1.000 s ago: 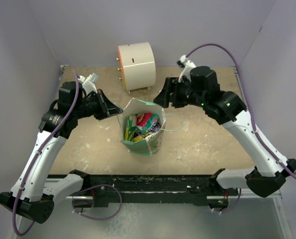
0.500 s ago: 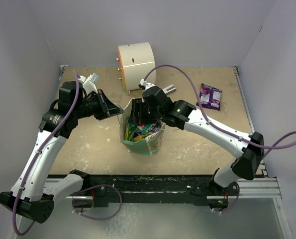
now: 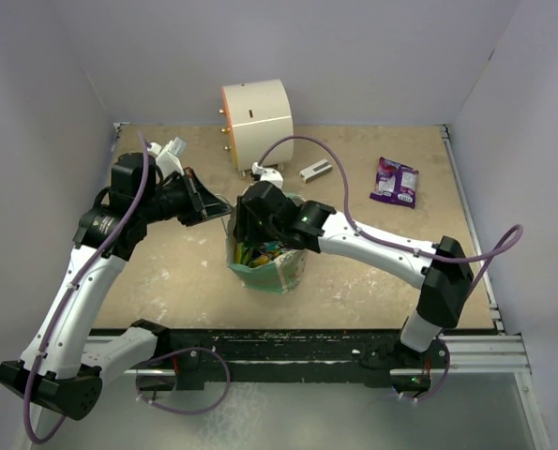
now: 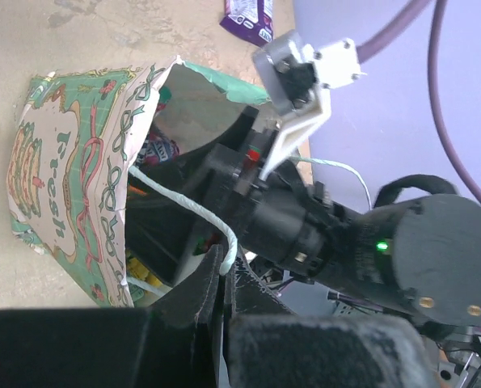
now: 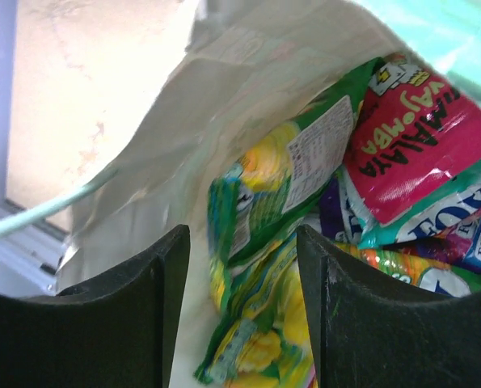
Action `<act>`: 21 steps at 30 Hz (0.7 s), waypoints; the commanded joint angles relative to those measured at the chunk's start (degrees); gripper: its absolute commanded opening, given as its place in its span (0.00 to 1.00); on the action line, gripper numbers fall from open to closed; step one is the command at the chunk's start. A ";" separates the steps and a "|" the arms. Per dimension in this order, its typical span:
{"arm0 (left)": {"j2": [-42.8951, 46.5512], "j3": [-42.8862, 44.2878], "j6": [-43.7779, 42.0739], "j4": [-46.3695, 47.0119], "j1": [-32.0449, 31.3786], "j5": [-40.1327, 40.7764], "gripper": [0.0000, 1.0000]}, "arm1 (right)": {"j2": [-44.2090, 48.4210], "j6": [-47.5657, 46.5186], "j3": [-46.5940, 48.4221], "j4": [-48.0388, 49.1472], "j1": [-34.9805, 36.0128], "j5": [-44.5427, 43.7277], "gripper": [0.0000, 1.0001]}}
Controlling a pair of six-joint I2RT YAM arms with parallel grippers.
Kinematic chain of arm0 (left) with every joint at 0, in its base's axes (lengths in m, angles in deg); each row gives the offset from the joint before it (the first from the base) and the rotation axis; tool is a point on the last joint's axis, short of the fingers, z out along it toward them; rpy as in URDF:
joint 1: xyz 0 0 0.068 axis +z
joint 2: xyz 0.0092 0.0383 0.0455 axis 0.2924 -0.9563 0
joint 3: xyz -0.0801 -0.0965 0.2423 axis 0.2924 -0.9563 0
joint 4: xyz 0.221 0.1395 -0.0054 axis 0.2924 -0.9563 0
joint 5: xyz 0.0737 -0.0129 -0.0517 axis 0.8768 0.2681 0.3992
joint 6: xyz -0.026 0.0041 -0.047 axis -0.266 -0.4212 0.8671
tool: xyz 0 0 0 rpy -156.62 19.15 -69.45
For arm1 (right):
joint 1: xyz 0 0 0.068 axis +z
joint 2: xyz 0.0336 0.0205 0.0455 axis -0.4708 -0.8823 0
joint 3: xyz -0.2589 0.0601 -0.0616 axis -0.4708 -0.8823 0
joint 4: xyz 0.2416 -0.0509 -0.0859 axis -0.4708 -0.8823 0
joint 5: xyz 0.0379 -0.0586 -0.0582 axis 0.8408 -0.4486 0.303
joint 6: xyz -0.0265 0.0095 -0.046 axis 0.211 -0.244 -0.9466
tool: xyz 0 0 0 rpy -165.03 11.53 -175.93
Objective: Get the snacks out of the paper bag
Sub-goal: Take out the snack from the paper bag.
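The mint-green paper bag (image 3: 277, 270) stands upright in the middle of the table, its mouth open. My left gripper (image 3: 224, 212) is shut on the bag's white loop handle (image 4: 181, 204) at the left rim; it also shows in the left wrist view (image 4: 224, 260). My right gripper (image 3: 251, 228) is down in the bag's mouth. In the right wrist view it (image 5: 242, 242) is open around a green-yellow snack packet (image 5: 266, 212), not closed on it. A pink-red packet (image 5: 422, 153) and teal and purple ones lie beside it. One purple packet (image 3: 395, 181) lies on the table, back right.
A white cylinder with an orange rim (image 3: 256, 122) stands at the back behind the bag. A small grey-white block (image 3: 315, 170) lies between it and the purple packet. Grey walls close in the left, back and right sides.
My right gripper has swung left and down into the bag's mouth. The purple packet on the table has come into view behind the arm. My left arm has not moved.
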 commanded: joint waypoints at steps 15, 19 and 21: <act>2.61 1.62 2.19 2.27 0.11 -0.43 0.00 | -0.33 -0.34 3.42 0.25 2.01 -4.51 0.02; 2.95 1.51 2.21 2.21 0.22 -0.04 0.00 | 3.71 -1.15 2.22 2.27 1.98 -1.46 0.00; 3.04 1.53 2.28 2.25 0.24 -0.04 0.00 | 5.51 -1.53 2.13 2.87 1.97 -0.26 0.00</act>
